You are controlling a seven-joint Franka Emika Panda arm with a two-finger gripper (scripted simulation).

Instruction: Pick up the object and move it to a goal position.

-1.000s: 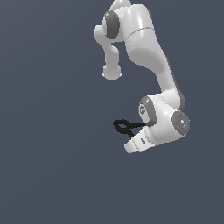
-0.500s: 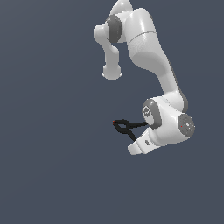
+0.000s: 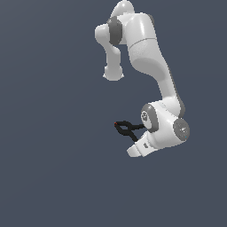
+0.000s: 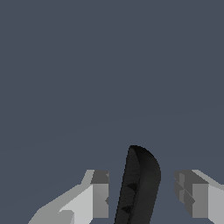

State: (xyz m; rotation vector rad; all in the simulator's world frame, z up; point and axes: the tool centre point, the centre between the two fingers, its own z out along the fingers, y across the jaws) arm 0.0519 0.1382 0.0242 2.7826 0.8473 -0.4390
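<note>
Wrist view shows the gripper spread, its fingers apart from the black spring clamp standing between them. In the exterior view the clamp sits just left of the arm's wrist. Centre the clamp between the pads before squeezing, judging by the uneven gaps.

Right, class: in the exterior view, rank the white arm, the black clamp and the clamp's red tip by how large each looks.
1. White arm, by far the largest.
2. Black clamp, small beside it.
3. Red tip, a mere speck.
No near ties.

We see open grey floor on every side; only the black clamp stands between our spread fingers, touching neither
</note>
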